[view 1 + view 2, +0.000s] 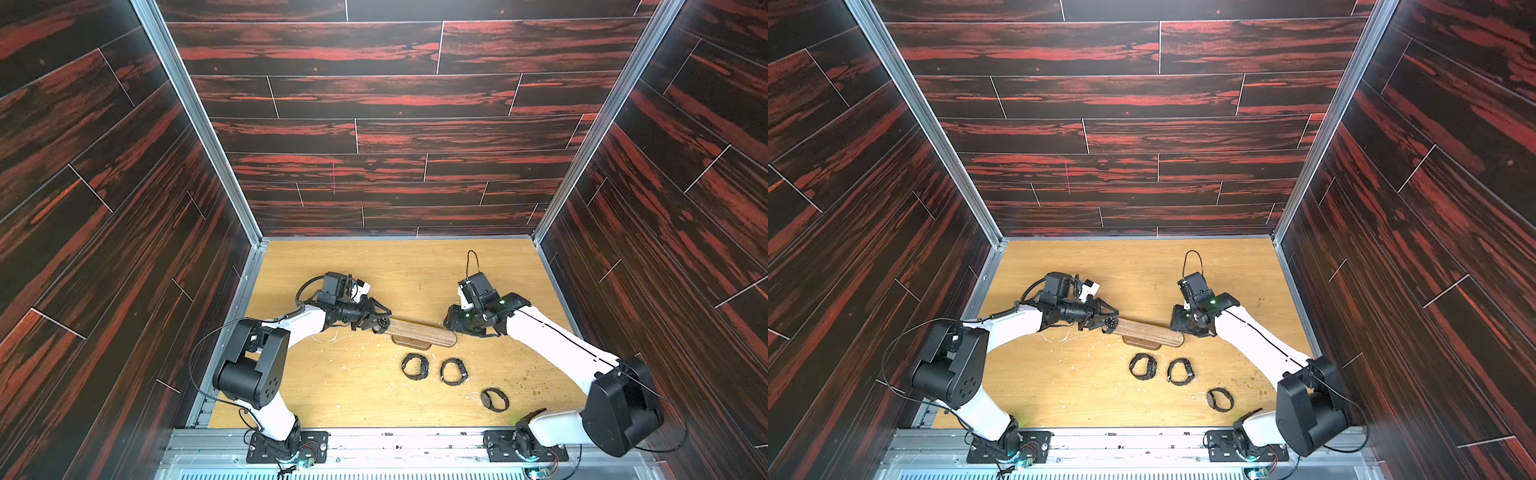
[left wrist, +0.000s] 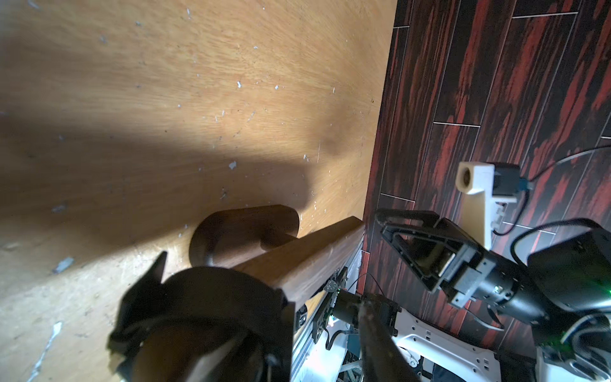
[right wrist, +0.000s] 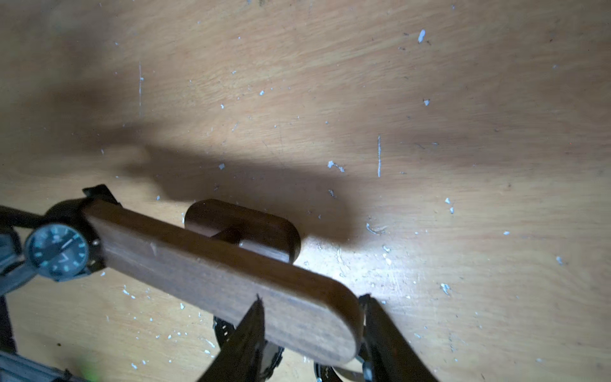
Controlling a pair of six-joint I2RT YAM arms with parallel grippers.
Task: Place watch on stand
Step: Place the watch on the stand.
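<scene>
One watch (image 3: 58, 251) is threaded over the left end of the stand (image 1: 420, 332), strap around the bar and dial showing, so that much of the job looks done. The left hand (image 1: 375, 322) sits right at that watch, and I cannot tell whether it is grasping the strap or released, while the right hand (image 3: 310, 297) is still half open, closing on the bar's other end. On the bench (image 1: 332, 395), three other watches (image 1: 414, 365) lie loose just in front of the stand, probably next.
</scene>
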